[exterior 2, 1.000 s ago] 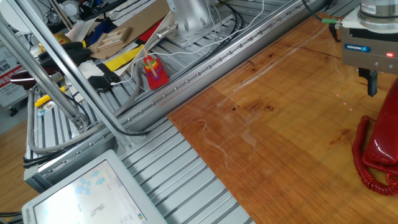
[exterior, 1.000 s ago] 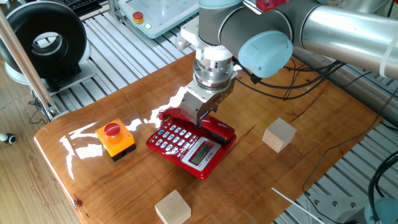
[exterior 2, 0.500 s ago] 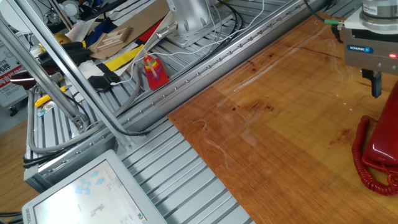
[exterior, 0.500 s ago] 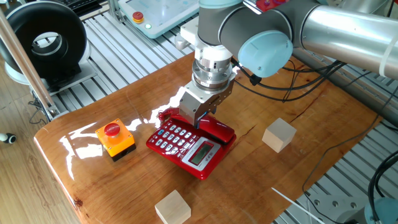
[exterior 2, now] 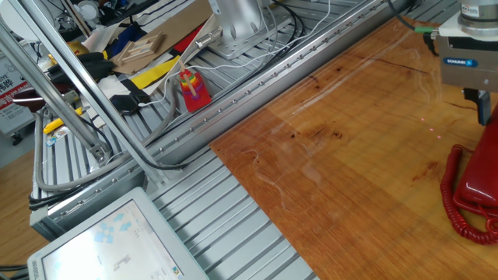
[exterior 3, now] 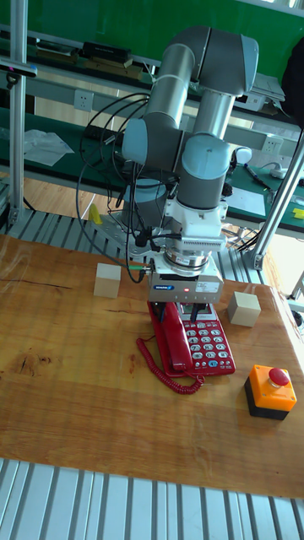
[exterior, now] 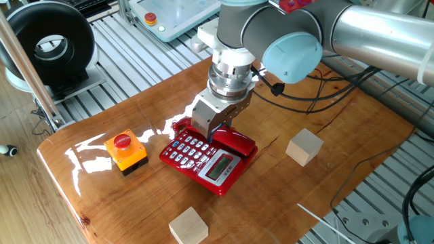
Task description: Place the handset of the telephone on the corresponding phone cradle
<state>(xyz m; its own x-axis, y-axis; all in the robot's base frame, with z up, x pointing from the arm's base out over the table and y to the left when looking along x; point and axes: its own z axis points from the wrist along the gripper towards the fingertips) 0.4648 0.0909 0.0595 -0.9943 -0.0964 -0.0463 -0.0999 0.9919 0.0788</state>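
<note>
One fixed view: the telephone (exterior: 207, 159) is seen mid-table with the handset (exterior: 227, 140) lying along the phone cradle (exterior: 239, 147), on the far side of the keypad. The gripper (exterior: 211, 134) is positioned directly over it, fingers pointing down, just above or barely touching the red plastic; contact cannot be confirmed. An orange button box (exterior: 125, 150) and two wooden blocks (exterior: 304, 146) are set well apart from the phone.

The other fixed view: only the gripper body (exterior 2: 469, 62) and one dark finger are caught at the frame edge, above the phone's red end (exterior 2: 476, 180) and the coiled cord (exterior 2: 461, 220). Jaw state cannot be told here.

Tall fixed view: the handset (exterior 3: 171, 338) is seen seated lengthwise on the left strip of the base, with the cord looped on the table (exterior 3: 67, 396) in front. The jaws appear well apart and clamped on nothing, though this is partly hidden by the gripper body.

Handling, as judged: the handset is taken to be light, rigid and glossy, so slippery under metal fingers. The narrow middle bar is judged the best grasp spot, across its width; the thick ends are too wide. Some drag from the springy cord is to be expected.
</note>
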